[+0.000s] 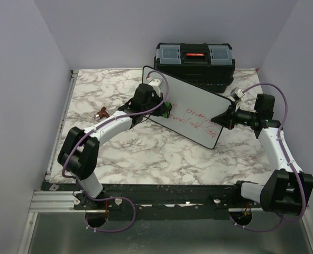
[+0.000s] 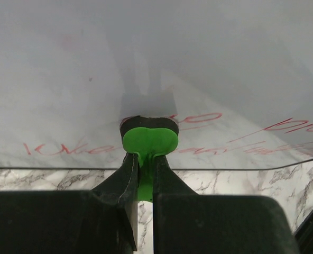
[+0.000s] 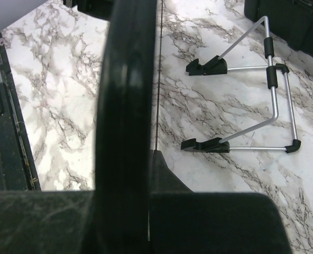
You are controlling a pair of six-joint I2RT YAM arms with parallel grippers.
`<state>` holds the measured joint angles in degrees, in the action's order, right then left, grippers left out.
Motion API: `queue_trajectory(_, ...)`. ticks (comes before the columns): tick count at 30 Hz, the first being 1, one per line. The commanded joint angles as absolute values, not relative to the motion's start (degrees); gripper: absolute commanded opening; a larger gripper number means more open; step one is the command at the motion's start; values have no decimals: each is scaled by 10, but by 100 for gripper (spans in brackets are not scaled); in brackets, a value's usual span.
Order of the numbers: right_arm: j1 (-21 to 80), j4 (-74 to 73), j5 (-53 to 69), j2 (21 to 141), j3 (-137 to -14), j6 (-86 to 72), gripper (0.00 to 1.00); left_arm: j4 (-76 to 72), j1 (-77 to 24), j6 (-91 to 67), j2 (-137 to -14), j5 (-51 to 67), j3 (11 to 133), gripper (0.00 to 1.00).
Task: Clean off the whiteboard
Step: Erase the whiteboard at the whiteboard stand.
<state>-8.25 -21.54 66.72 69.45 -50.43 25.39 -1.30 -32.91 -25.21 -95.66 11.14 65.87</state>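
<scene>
Well out from the arm bases, the left hand is clenched on a green eraser pressed to the whiteboard, which leans propped mid-surface. The right hand seems clamped on its right edge. Wiping is the step in hand; next, sweep across the red writing. The eraser's contact face is hidden, and the stand behind is unseen from above.

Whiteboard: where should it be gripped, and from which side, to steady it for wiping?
Grip the whiteboard by its thin right edge, from the right, as the right gripper does. It is a flat tilted sheet, so only an edge fits the jaws, and this leaves the written face free for the green eraser in the left gripper.
</scene>
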Motion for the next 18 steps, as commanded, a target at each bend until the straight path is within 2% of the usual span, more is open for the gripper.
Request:
queue_trajectory(1,-64,-262,751,685,-508,257,1,-47,-336,-233,-943,91,723,0)
queue_trajectory(9,-63,-264,751,685,-508,258,1,-46,-348,-229,-951,85,713,0)
queue_trajectory(18,-64,-263,751,684,-507,258,1,-76,-375,-237,-1009,47,622,0)
